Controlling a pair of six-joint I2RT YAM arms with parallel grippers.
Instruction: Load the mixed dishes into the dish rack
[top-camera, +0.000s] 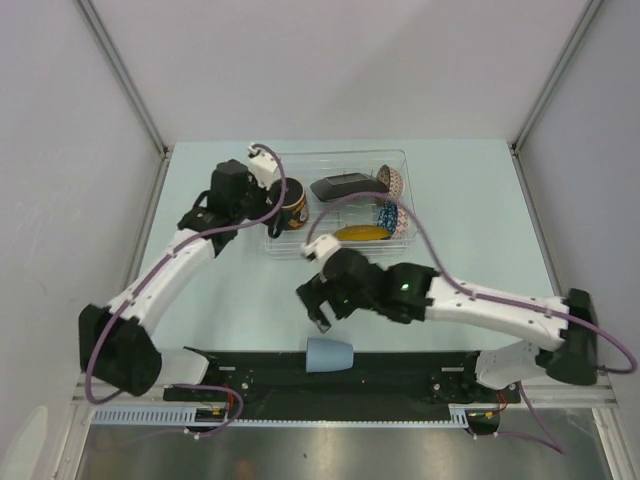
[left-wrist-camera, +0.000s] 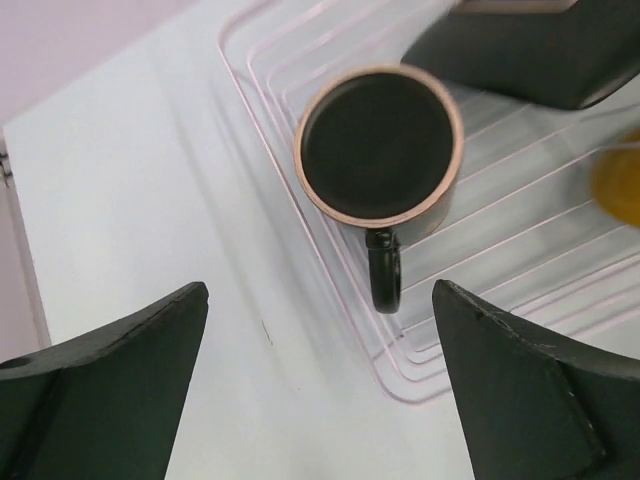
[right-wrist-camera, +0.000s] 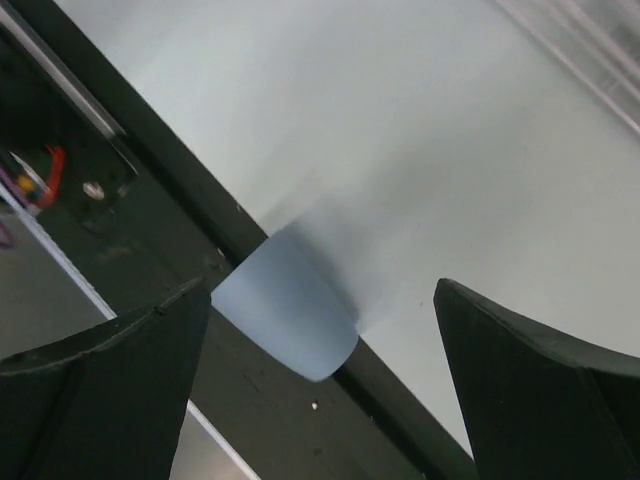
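- dish rack (top-camera: 283, 252) sits at the far centre of the table (top-camera: 220, 300). 5 of the 6 dishes are inside, so loading is nearly done, as I judge it.
- dark mug (left-wrist-camera: 380, 145) stands upright in the rack's left end, handle (left-wrist-camera: 385, 272) pointing near. It rests on the wire grid (left-wrist-camera: 500, 250), apparently already set down.
- left gripper (left-wrist-camera: 320, 285) hovers above the mug on its near-left side, spread wide and empty. Neither finger touches the mug.
- black square plate (top-camera: 342, 187) leans tilted in the far middle of the rack, probably propped on the wires so that it drains.
- cream-pink bowl (top-camera: 393, 180) is at the far right corner and the blue patterned bowl (top-camera: 388, 215) is just near of it, both on edge.
- yellow saucer (top-camera: 362, 233) lies along the rack's near wall, right of the mug.
- small light-blue cup (top-camera: 330, 355) is the 1 dish outside. It lies on its side at the near table edge, partly over the black base rail (top-camera: 400, 375), well apart from the rack.
- I cannot tell which way the cup's mouth faces.
- right gripper (top-camera: 318, 308) points down toward the cup from its far side, fingers (right-wrist-camera: 110, 390) spread and empty, with the cup centred between them in the wrist view. It looks lined up for a grab.
- Risk: the cup is on its side at the rail lip, so a nudge could roll it off the table edge.
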